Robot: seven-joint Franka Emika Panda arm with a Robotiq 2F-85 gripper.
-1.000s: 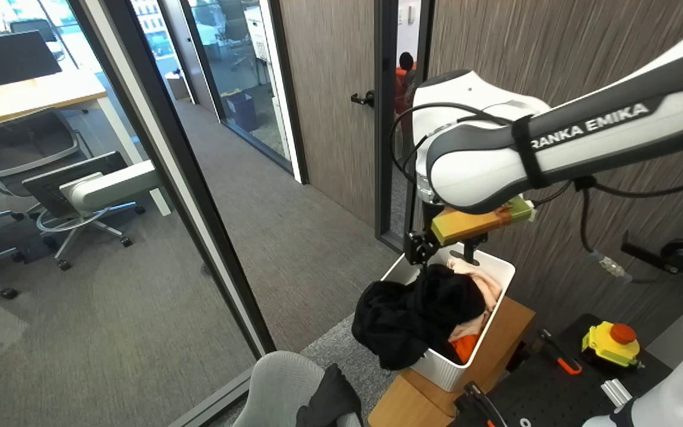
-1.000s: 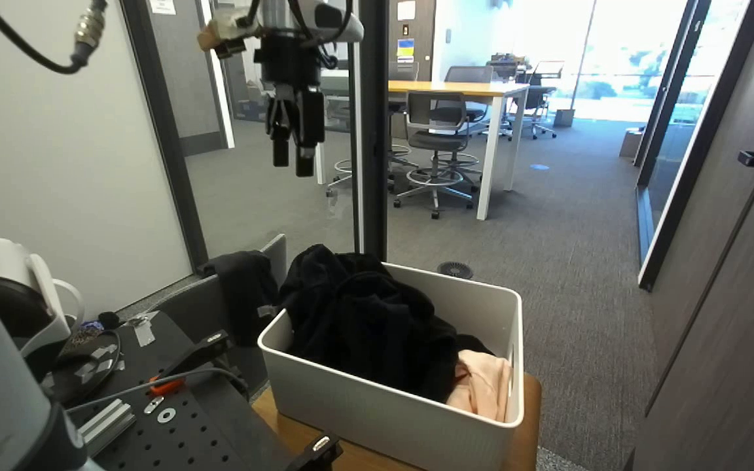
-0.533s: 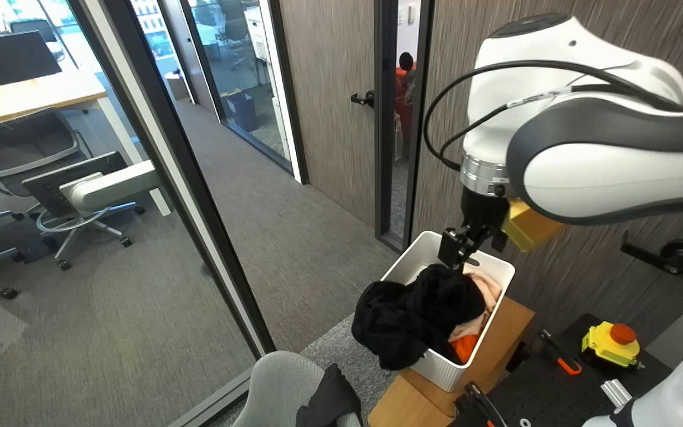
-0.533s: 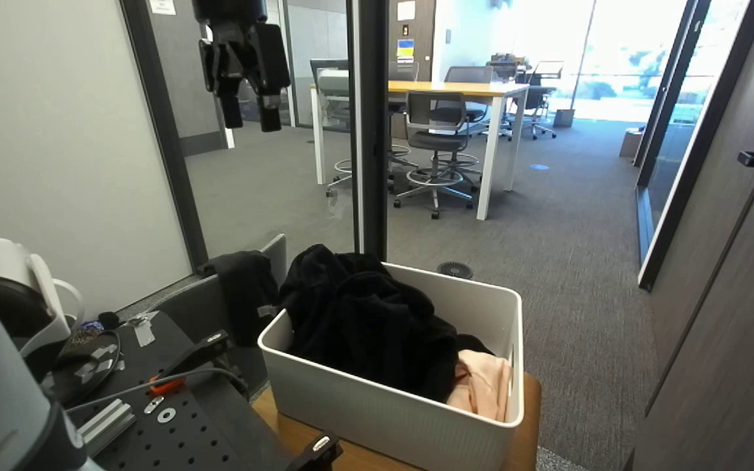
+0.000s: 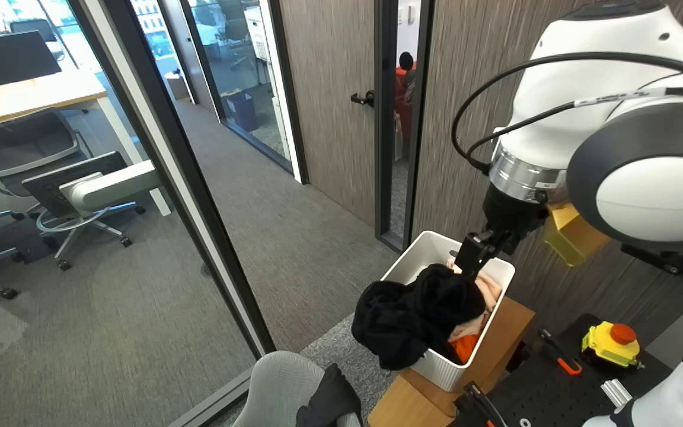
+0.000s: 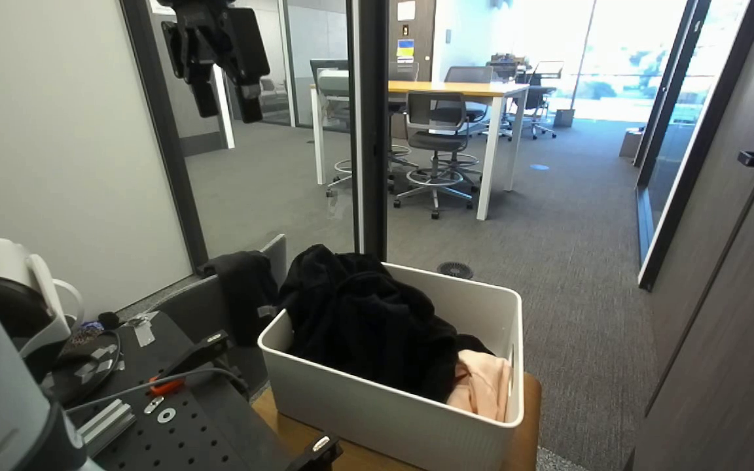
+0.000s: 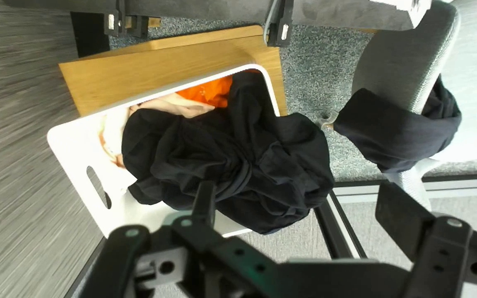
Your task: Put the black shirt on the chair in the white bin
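A large black shirt (image 5: pixel 418 314) lies bunched in the white bin (image 6: pixel 390 399) and hangs over one end of its rim; it also shows in the wrist view (image 7: pixel 230 157). Another dark garment (image 7: pixel 396 128) is draped over the back of the grey chair (image 5: pixel 282 382) beside the bin; it also shows in both exterior views (image 5: pixel 332 394) (image 6: pixel 246 288). My gripper (image 6: pixel 228 112) is open and empty, raised well above the bin. In the wrist view its fingers (image 7: pixel 300 203) are wide apart with no cloth between them.
Peach cloth (image 6: pixel 482 386) and orange cloth (image 7: pixel 209 92) are in the bin. The bin stands on a wooden box (image 5: pixel 513 323). A black perforated table (image 6: pixel 187 438) carries clamps and a yellow emergency stop (image 5: pixel 611 344). A glass-wall post (image 6: pixel 370 131) and a wood-panelled wall (image 5: pixel 555 71) stand nearby.
My gripper has moved left and up in an exterior view, away from the bin, and the arm has swung closer to the camera in another. The clothes, bin and chair have not moved.
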